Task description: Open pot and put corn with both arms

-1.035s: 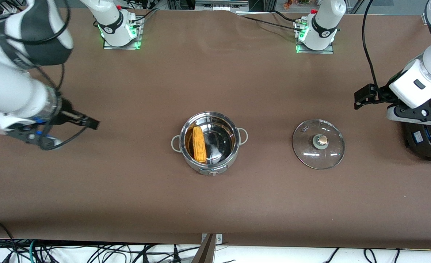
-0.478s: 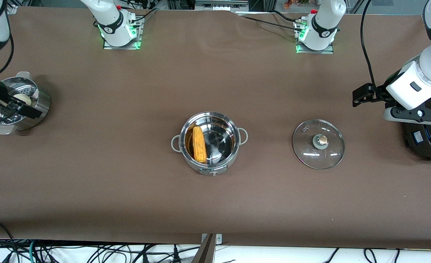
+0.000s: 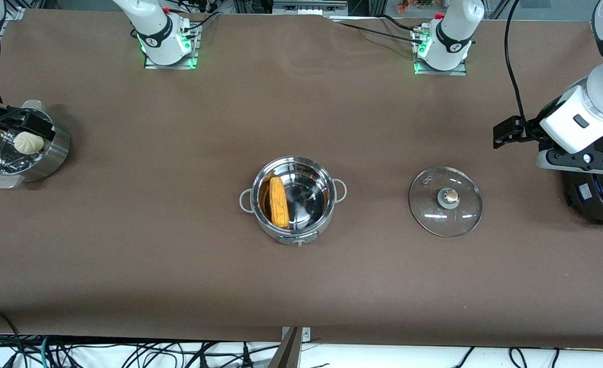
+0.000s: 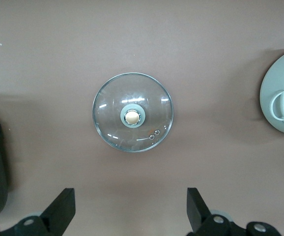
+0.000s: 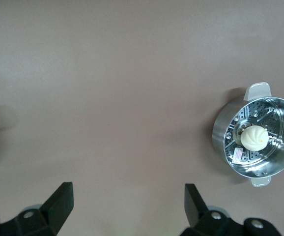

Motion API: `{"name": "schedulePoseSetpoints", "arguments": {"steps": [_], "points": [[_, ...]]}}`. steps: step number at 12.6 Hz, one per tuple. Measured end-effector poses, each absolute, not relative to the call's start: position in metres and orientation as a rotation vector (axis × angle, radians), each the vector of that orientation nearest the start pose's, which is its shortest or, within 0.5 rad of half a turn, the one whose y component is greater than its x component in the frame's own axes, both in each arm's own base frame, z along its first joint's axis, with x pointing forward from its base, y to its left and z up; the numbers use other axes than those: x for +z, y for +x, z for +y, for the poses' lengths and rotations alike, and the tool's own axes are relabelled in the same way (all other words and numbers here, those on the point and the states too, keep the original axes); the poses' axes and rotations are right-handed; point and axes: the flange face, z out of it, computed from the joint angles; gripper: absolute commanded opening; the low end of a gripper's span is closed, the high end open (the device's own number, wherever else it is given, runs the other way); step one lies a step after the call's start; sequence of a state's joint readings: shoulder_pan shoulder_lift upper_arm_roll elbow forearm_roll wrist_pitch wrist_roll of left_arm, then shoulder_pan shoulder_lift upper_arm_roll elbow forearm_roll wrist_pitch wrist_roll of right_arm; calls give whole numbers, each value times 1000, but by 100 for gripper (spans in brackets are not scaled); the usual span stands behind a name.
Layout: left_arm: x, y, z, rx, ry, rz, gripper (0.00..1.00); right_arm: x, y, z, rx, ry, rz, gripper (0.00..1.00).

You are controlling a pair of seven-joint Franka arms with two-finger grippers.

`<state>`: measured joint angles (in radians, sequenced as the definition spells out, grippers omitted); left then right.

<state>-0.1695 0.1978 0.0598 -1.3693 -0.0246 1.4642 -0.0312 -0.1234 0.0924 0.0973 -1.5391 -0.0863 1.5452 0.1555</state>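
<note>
Pot open, corn inside, both grippers up and empty!

The corn [image 3: 279, 202] lies in the pot [image 3: 292, 199] mid-table, against the wall toward the right arm's end. The glass lid [image 3: 445, 201] sits flat beside it (knob up). The left gripper [image 4: 127, 216] hangs wide apart near the lid; the right gripper [image 5: 125, 211], equally wide, hangs over bare table beside the steamer basket [image 5: 256, 136].

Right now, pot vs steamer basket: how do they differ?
The pot sits mid-table holding the corn; the steamer basket sits at the right arm's end holding a white bun. The pot's floor is solid, the basket's perforated. Both are round, shiny steel and uncovered.
</note>
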Motion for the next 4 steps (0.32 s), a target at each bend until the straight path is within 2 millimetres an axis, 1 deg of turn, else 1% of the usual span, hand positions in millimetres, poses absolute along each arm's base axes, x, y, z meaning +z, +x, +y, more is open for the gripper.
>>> {"name": "schedulePoseSetpoints", "arguments": {"steps": [4], "points": [[594,598,-71,179,-3139,121,100,578,585,-38,129,-3185,298,100]]}}
